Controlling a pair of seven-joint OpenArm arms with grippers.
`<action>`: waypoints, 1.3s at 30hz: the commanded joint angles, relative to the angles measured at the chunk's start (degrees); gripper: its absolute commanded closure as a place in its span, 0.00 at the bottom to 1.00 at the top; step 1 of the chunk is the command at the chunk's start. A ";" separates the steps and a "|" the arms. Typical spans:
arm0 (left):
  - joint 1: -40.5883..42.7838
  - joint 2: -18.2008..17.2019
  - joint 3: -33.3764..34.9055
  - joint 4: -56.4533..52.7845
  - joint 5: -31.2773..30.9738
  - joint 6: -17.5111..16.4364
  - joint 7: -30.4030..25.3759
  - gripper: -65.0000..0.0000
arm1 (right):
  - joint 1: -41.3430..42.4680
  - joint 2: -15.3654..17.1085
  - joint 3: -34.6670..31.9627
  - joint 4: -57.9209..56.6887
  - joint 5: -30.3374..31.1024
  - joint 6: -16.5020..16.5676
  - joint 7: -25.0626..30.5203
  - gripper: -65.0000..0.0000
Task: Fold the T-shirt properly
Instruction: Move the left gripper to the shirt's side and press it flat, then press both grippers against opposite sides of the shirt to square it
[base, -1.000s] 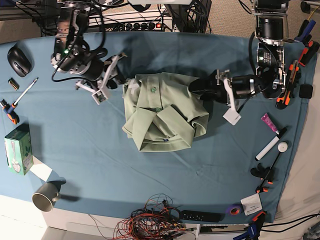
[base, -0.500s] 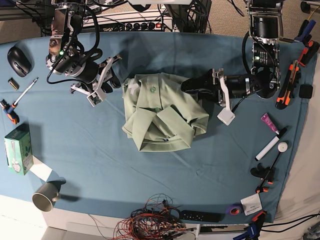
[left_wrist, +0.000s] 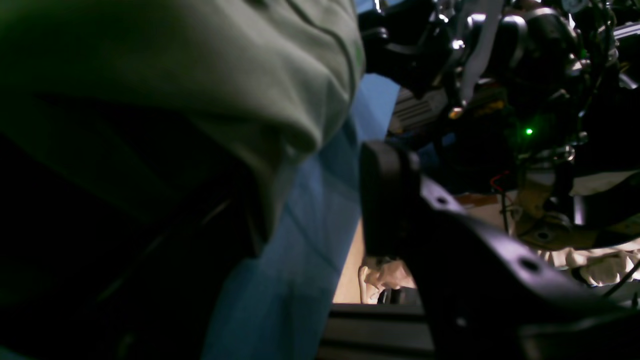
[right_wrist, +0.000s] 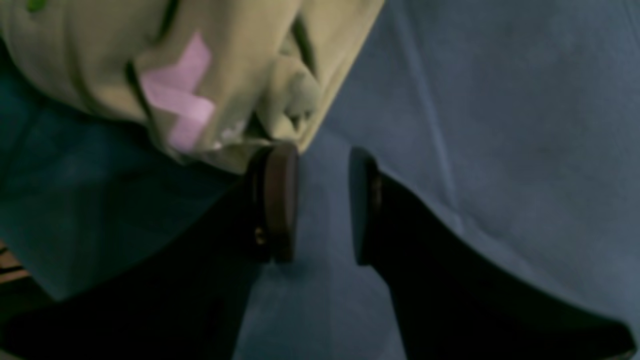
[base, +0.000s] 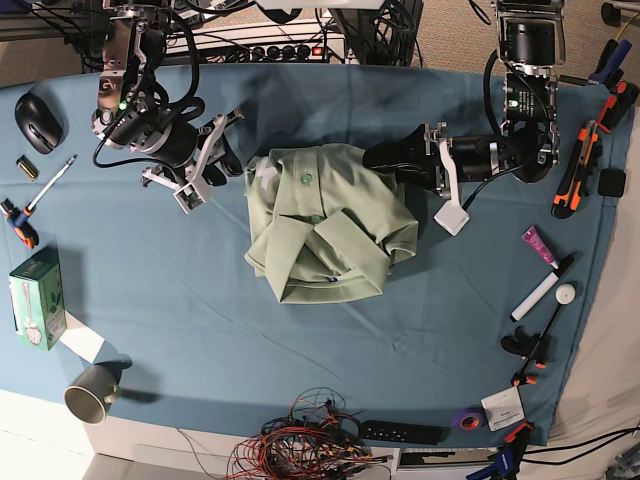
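Both arms shifted, left gripper (base: 385, 160) now at T-shirt (base: 325, 225) edge

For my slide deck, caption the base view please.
Folded T-shirt on blue cloth, left gripper at its edge, right gripper beside it.

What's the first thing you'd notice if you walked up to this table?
A big pale green T-shirt, folded into a lumpy bundle, sits in the middle of the blue table cloth. Two black robot arms flank it, the left gripper at its edge and the right gripper just off it, jaws apart.
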 joint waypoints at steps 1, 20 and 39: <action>-0.74 -0.31 -0.11 1.01 -1.64 -0.30 -0.26 0.58 | 0.55 0.50 0.11 0.96 1.03 0.06 1.46 0.72; 2.56 -0.59 -0.11 1.01 -1.66 -0.30 -0.44 0.58 | 7.58 -0.87 0.15 -5.60 -0.70 -1.18 5.55 0.68; 2.58 -0.61 -0.11 1.01 -1.42 -0.30 -0.44 0.58 | 13.79 -5.53 0.13 -15.54 22.64 0.06 -10.32 0.50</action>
